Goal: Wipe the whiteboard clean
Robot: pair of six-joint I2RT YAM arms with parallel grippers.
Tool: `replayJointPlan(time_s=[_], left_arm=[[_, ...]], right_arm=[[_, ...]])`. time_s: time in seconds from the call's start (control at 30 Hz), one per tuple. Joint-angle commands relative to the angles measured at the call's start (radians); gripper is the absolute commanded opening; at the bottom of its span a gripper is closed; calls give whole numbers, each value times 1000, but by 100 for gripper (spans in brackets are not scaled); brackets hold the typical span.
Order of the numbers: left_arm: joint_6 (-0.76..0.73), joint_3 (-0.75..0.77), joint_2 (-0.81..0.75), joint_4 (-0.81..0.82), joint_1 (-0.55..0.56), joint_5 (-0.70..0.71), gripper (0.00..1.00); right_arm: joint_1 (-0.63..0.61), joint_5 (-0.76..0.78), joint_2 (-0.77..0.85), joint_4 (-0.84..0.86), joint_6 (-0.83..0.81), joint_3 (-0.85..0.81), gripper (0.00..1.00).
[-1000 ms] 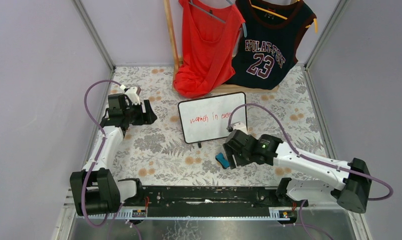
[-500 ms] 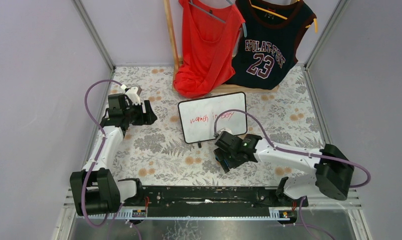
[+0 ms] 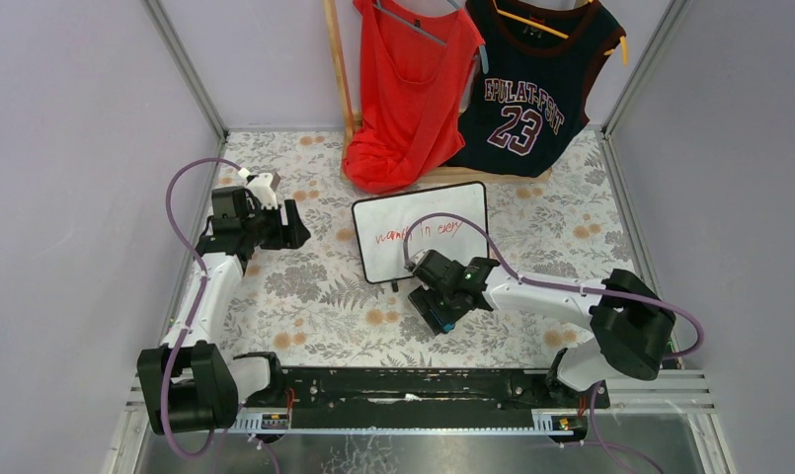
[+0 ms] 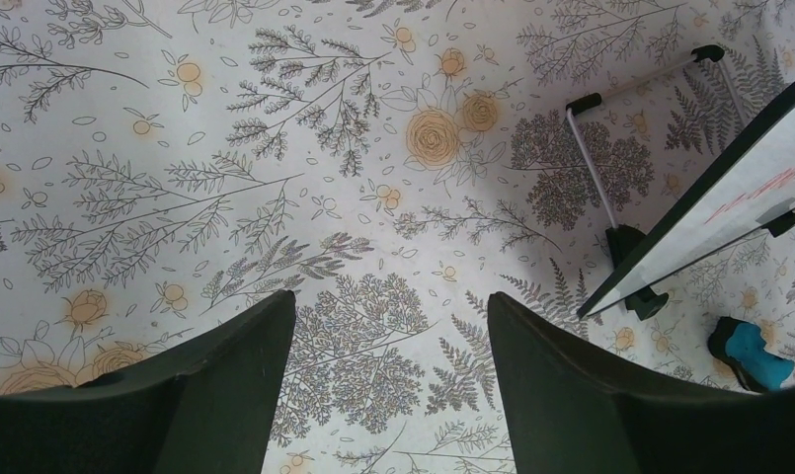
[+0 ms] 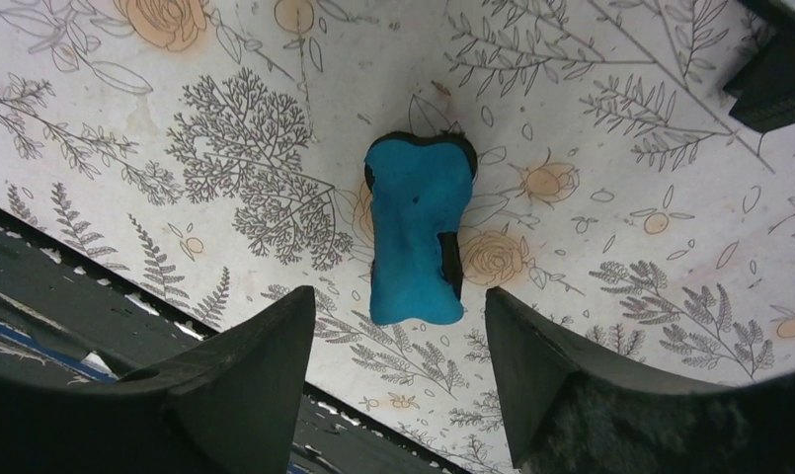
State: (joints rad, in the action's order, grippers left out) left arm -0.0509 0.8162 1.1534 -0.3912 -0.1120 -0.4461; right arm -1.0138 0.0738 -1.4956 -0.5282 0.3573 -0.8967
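Note:
The whiteboard (image 3: 420, 235) stands tilted on the floral table, with red handwriting across its middle; its lower edge and black feet show in the left wrist view (image 4: 709, 212). The blue eraser (image 5: 414, 231) lies flat on the table in front of the board, also visible in the top view (image 3: 442, 318) and the left wrist view (image 4: 752, 352). My right gripper (image 5: 401, 306) is open and hovers just above the eraser, fingers on either side, not touching it. My left gripper (image 4: 391, 308) is open and empty over bare table, left of the board.
A red top (image 3: 410, 89) and a dark jersey (image 3: 531, 84) hang on a wooden rack behind the whiteboard. Metal frame posts and purple walls bound the table. A black rail (image 3: 413, 385) runs along the near edge, close under my right gripper.
My right arm has swung left along the board's front, bringing its open gripper over the eraser. The whiteboard's handwriting is still crossed by the arm's purple cable. My left arm has barely moved.

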Motion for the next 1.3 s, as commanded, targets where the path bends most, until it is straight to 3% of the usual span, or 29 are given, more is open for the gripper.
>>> replayJointPlan(time_s=[0.0, 1.03, 1.27], left_arm=[[-22, -13, -17, -9, 5, -21, 70], [-23, -17, -4, -11, 6, -17, 70], [-26, -19, 0, -11, 5, -17, 70]], right_arm=[[41, -51, -4, 56, -51, -15, 69], [52, -77, -94, 120, -63, -8, 45], [51, -81, -99, 123, -63, -3, 29]])
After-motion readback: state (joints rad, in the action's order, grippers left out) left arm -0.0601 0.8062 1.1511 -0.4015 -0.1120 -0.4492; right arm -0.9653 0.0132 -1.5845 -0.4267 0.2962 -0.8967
